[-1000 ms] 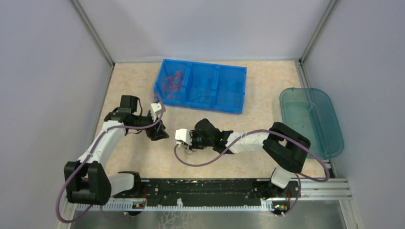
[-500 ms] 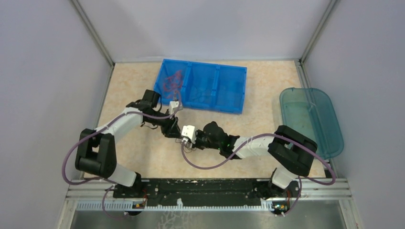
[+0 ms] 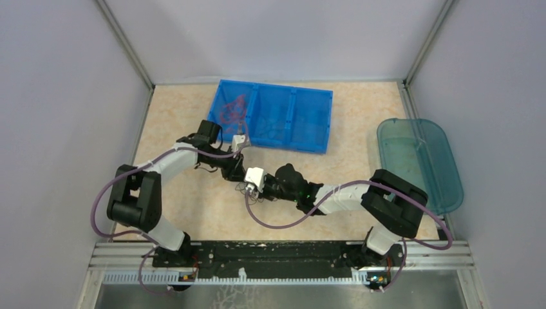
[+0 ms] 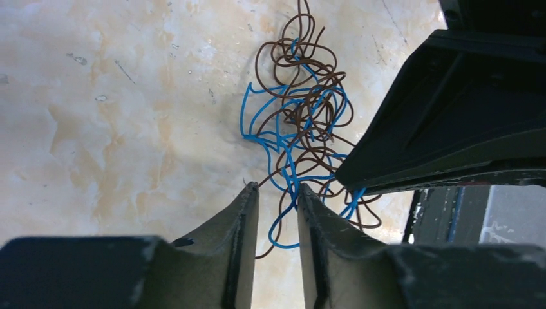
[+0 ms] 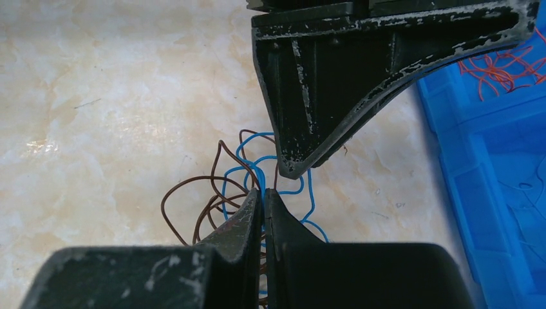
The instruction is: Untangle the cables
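Claws meet mid-table in the top view: left claw [image 3: 233, 175] and right claw [image 3: 244, 188] seem to touch, though it is too small to be sure; a bin [image 3: 290, 143] lies beyond them. Left wrist: its tips stand slightly apart, blue and brown cables [image 4: 299, 109] bunched just ahead, strands passing between. Right wrist: tips pinched together on a blue strand, tangle around them.

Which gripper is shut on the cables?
The right gripper: its fingers are pinched together on a blue strand. The left gripper has its fingers apart, strands loose between them.
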Controlling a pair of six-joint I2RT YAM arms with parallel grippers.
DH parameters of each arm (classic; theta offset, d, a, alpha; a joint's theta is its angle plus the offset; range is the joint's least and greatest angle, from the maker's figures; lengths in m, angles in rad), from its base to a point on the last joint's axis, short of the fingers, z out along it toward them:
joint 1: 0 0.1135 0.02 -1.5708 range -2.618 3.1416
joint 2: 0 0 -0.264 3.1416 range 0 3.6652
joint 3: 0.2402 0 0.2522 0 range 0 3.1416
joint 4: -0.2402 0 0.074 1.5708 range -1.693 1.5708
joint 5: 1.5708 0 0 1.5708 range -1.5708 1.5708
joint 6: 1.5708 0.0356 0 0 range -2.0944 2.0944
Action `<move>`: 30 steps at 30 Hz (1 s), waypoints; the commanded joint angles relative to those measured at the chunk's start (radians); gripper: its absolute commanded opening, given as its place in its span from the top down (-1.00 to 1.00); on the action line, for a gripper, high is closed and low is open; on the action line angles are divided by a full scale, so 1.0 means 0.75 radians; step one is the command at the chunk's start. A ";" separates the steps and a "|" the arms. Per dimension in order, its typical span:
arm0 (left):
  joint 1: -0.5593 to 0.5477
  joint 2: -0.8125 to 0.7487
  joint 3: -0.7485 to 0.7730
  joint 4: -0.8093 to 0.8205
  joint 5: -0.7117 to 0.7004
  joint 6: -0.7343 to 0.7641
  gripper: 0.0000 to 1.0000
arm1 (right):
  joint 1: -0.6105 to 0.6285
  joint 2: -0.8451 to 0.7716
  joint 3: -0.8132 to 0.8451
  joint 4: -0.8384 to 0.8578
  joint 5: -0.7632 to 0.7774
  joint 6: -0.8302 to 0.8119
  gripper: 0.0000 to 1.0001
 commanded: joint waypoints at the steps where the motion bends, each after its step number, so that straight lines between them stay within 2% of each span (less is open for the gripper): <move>1: -0.008 0.031 0.044 0.059 0.017 -0.010 0.47 | 0.010 -0.041 -0.007 0.086 -0.020 0.023 1.00; 3: -0.009 0.029 0.058 0.045 0.000 0.003 0.72 | 0.010 -0.043 -0.007 0.083 -0.021 0.027 1.00; 6: -0.009 -0.020 0.085 0.011 -0.048 0.050 0.98 | 0.010 -0.050 -0.011 0.078 -0.024 0.042 1.00; 13: -0.015 -0.186 0.164 -0.122 -0.162 0.129 1.00 | 0.010 -0.095 -0.035 0.041 0.012 0.094 1.00; 17: -0.021 -0.307 0.214 -0.238 -0.156 0.165 1.00 | 0.011 -0.139 -0.068 0.036 0.078 0.147 1.00; 18: -0.023 -0.339 0.226 -0.257 -0.143 0.163 1.00 | 0.011 -0.149 -0.067 0.022 0.086 0.163 0.90; 20: -0.028 -0.403 0.254 -0.282 -0.113 0.145 1.00 | 0.010 -0.186 -0.078 -0.002 0.106 0.196 0.40; 22: -0.034 -0.462 0.298 -0.293 -0.092 0.119 1.00 | 0.009 -0.248 -0.103 -0.022 0.148 0.229 0.13; 26: -0.050 -0.556 0.372 -0.346 -0.068 0.068 1.00 | -0.032 -0.479 -0.176 -0.030 0.162 0.361 -0.25; 30: -0.075 -0.610 0.429 -0.356 -0.045 0.000 1.00 | -0.113 -0.642 -0.134 -0.013 0.082 0.499 -0.42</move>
